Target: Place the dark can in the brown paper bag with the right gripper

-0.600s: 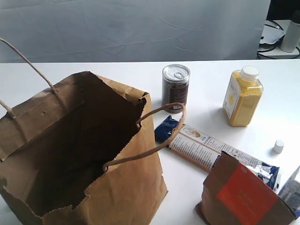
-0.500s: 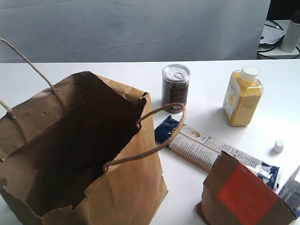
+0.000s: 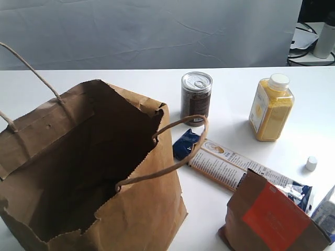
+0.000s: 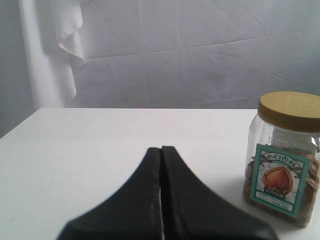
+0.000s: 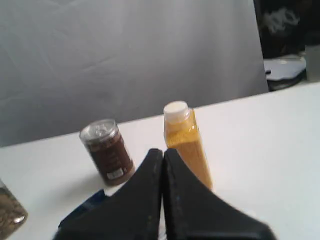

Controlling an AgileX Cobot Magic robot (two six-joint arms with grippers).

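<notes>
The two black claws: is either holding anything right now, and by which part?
Nothing is held. The left claw and right claw are both shut with nothing between them; the dark can stands free on the table.

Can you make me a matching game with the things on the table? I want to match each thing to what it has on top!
Things:
1. dark can
2. yellow bottle
3. brown paper bag
4. nut jar

What is on top:
A. a white cap
B. a shiny silver pull-tab lid
C. twisted cord handles and an open mouth
D. a flat tan lid

Right pairs: 1-B, 2-A, 3-C, 4-D.
</notes>
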